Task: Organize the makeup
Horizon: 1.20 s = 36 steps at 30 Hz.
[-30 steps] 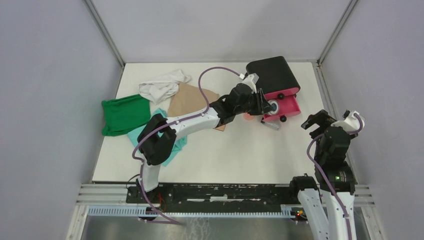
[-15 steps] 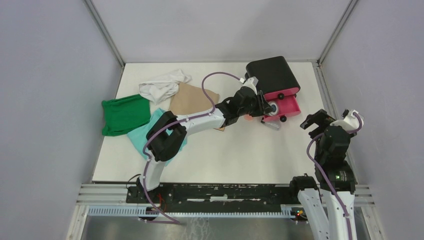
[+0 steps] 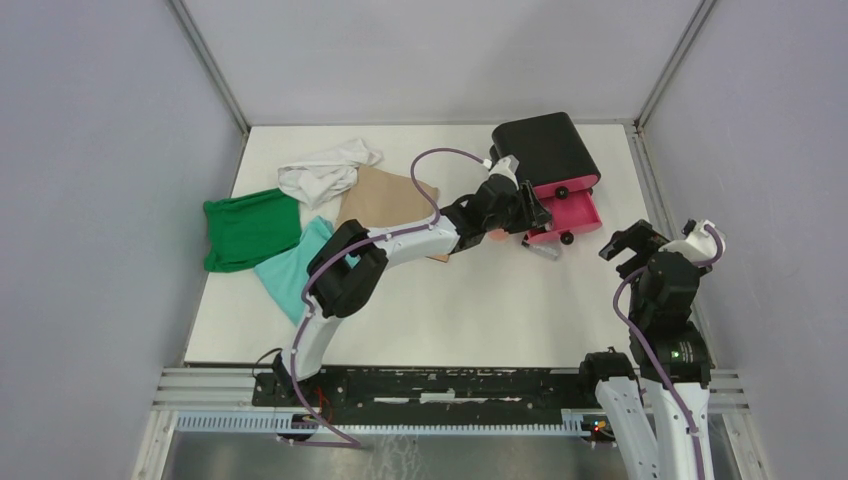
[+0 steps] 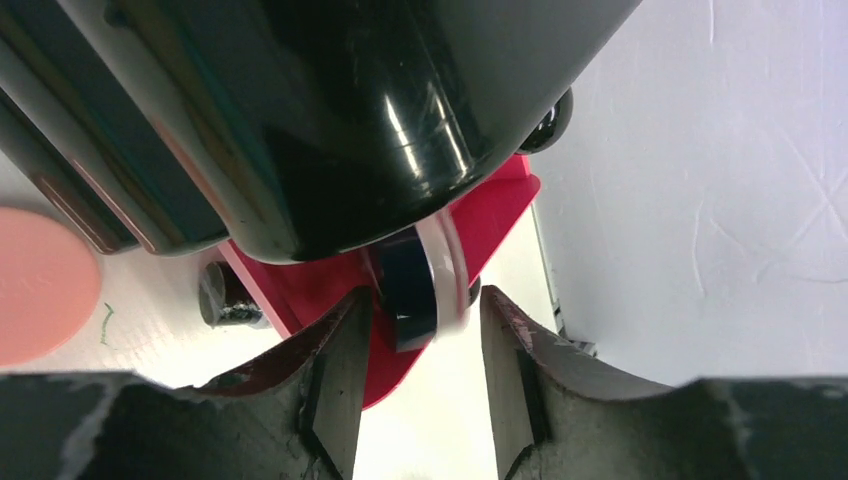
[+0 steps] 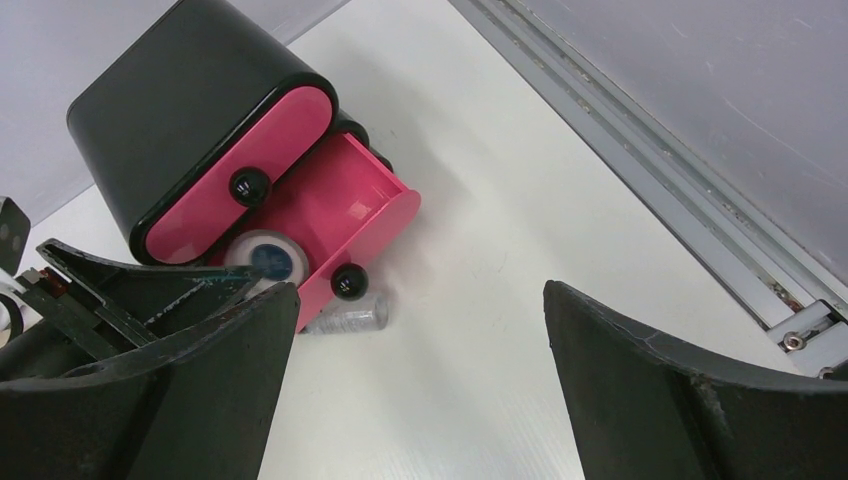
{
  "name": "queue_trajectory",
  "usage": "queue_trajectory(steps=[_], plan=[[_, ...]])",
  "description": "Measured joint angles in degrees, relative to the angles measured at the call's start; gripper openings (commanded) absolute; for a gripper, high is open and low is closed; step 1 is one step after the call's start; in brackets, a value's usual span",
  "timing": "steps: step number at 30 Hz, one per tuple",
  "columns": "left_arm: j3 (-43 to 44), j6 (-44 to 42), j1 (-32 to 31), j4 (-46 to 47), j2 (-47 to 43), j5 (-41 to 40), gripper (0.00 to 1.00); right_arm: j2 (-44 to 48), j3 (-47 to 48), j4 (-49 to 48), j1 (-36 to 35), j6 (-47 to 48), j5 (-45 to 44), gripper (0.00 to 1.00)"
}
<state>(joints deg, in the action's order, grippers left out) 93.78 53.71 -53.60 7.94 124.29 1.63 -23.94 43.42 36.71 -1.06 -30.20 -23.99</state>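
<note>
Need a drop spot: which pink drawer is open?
The lower drawer, pulled out, where the left gripper is releasing the small jar; the upper drawer sits flush in the black box.

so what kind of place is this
Probably a lab robot test cell: plain grey walls, a white table, and the left arm and right arm bolted to a metal rail at its near edge.

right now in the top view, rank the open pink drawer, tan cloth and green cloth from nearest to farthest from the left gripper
From the left gripper:
1. open pink drawer, just right of it
2. tan cloth, mid-table, to the left
3. green cloth, far left edge
</note>
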Motion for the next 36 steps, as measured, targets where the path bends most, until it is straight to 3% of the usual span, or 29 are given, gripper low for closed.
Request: queue_trajectory(steps=[4, 18, 26, 32, 36], plan=[[0.6, 1.1, 0.0, -0.1, 0.1, 0.0, 0.64, 0.0, 0.0, 0.3, 0.0, 0.0, 0.1, 1.0], [-1.2, 1.5, -0.7, -0.5, -2.1, 0.4, 0.63, -0.3, 0.0, 0.4, 0.0, -0.2, 1.0, 1.0], [-7.8, -2.3, -3.3, -0.6, -15.1, 1.5, 0.65, -6.2, 0.0, 2.0, 0.0, -1.0, 1.9, 1.0], [-19.3, -8.5, -3.6, -2.8, -29.1, -3.5, 0.66, -13.6, -0.5, 1.9, 0.0, 0.0, 10.1, 1.0], [-26.4, -11.6, -2.3, -5.4, -33.4, -4.6, 0.68, -16.4, -4.0, 1.2, 0.0, -0.3, 15.8, 1.0]])
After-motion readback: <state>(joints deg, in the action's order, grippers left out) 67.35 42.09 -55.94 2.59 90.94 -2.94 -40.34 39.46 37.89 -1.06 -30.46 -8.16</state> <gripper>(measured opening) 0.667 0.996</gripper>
